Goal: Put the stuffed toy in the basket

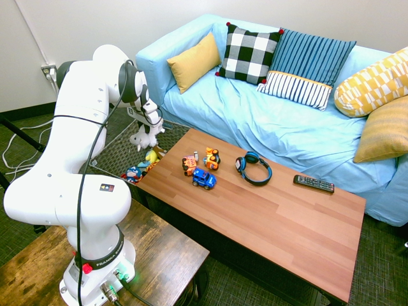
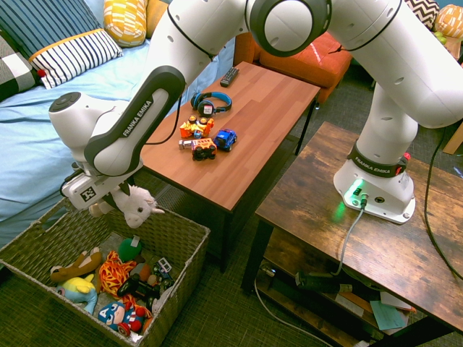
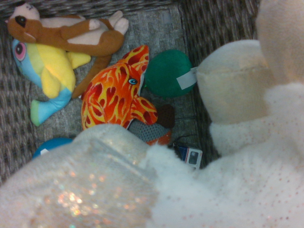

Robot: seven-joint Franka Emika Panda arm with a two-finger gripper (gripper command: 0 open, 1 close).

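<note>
One gripper (image 2: pixel 116 200), arm lettered "FRANKA EMIKA", is closed on the toy (image 2: pixel 134 205), which hangs over the basket (image 2: pixel 177 249) near its 12 o'clock rim, above an orange plush (image 3: pixel 114 97) and a green one (image 3: pixel 166 72).

The basket (image 2: pixel 184 238) stands on the floor between the sofa (image 2: pixel 29 137) and the end of the coffee table (image 2: pixel 239 155). The stuffed toy (image 2: pixel 135 204) hangs over the basket's opening, above other plush toys (image 2: pixel 108 285) lying inside. On the table, toy cars (image 1: pixel 201 169) lie beside headphones (image 1: pixel 254 168); a remote (image 1: pixel 313 183) lies further along.
</note>
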